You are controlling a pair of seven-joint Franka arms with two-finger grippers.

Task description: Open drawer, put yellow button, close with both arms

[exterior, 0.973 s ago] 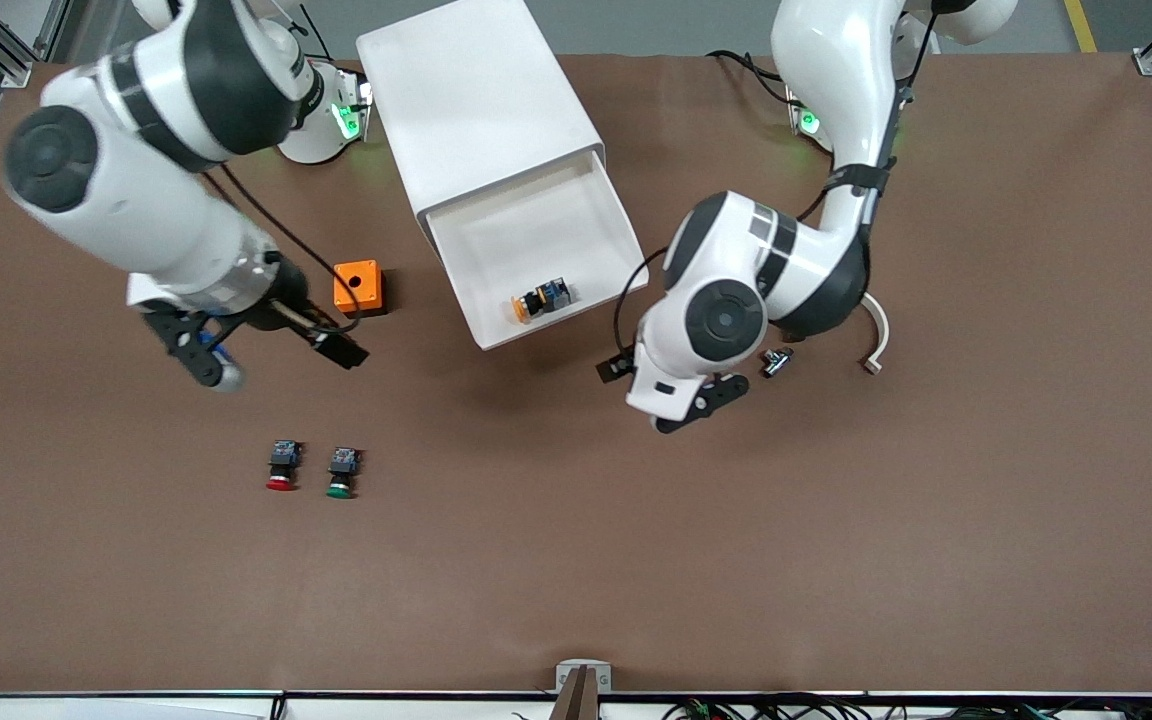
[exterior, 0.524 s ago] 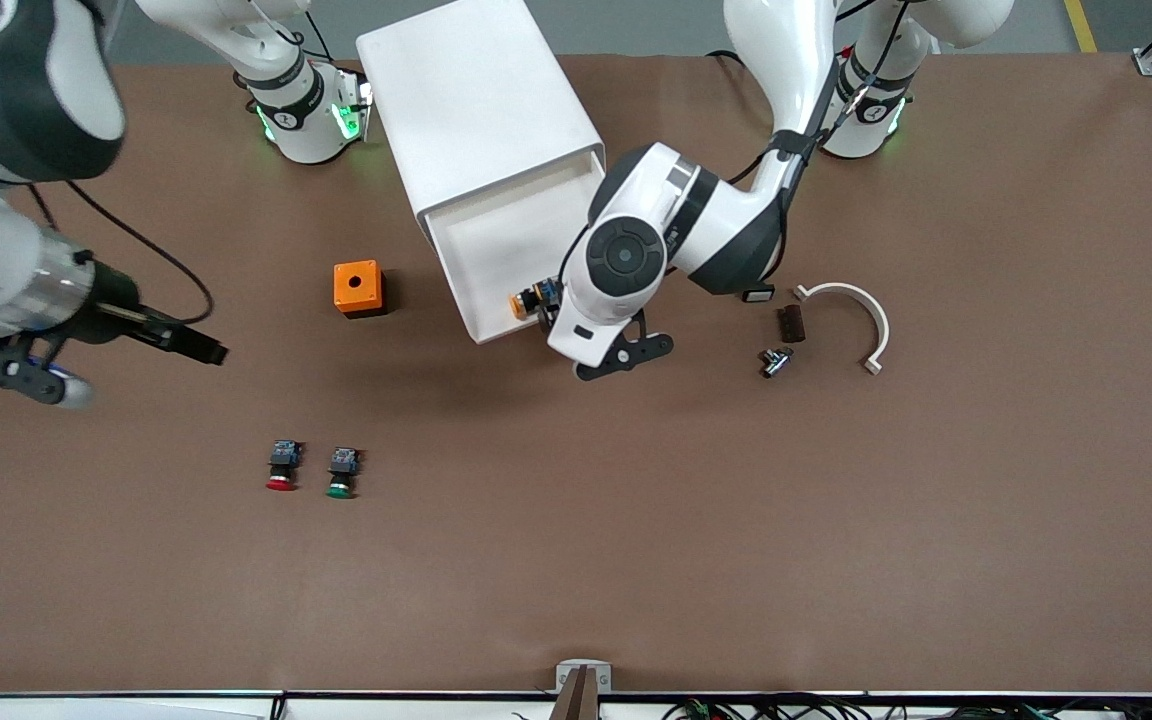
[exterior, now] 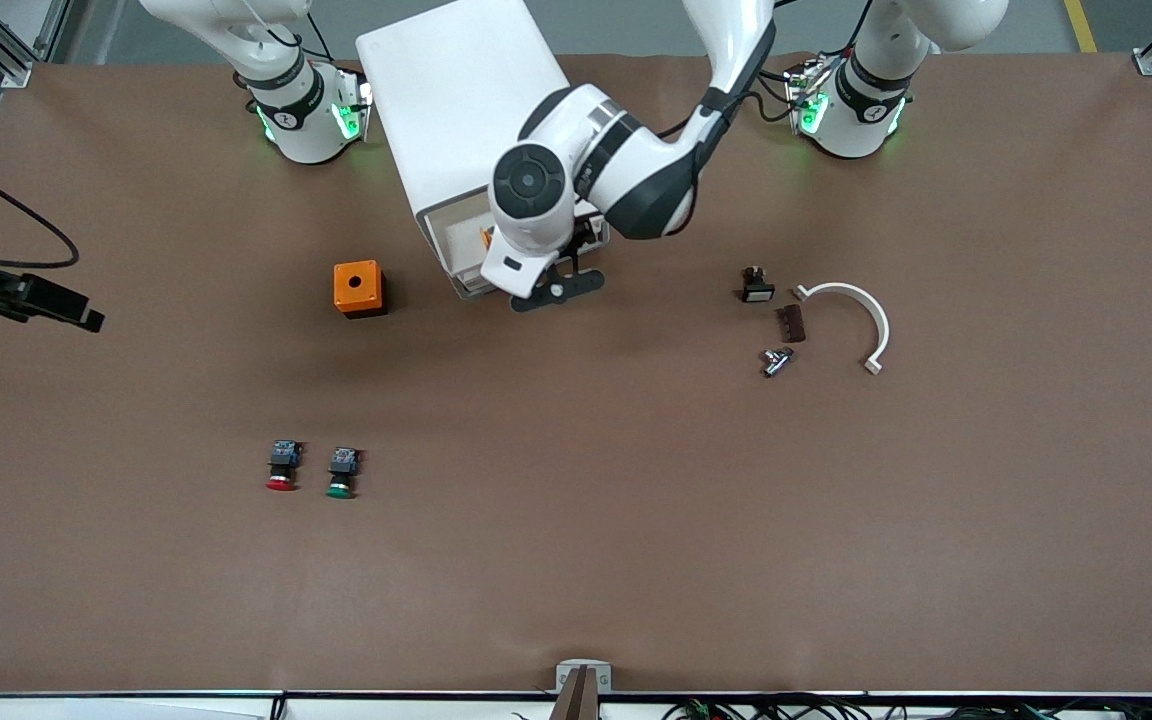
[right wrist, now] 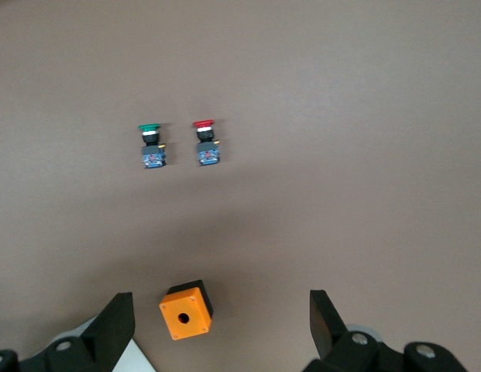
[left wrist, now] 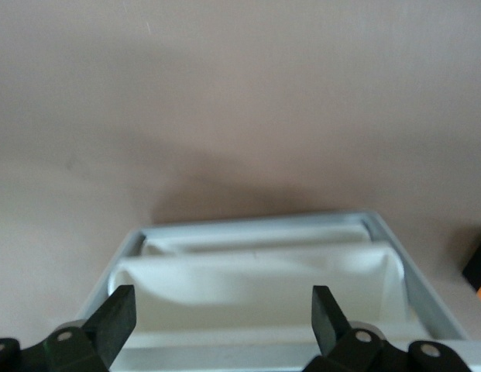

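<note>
**Brown counter and what lies on it**

The wide brown matte counter (exterior: 576, 560) carries a large white box-shaped cabinet (exterior: 456, 90) near the robot bases, its front turned toward the front camera. Beside the cabinet, toward the right arm's end, sits a small orange box with a round hole in its top (exterior: 358, 288). Nearer the front camera lie a red-capped push-button (exterior: 282, 466) and a green-capped push-button (exterior: 341, 472), just beside each other. Toward the left arm's end lie a curved white plastic half-ring (exterior: 851, 318), a small black block (exterior: 756, 286), a dark brown strip (exterior: 790, 323) and a small metal fitting (exterior: 775, 361), all close together.
</note>
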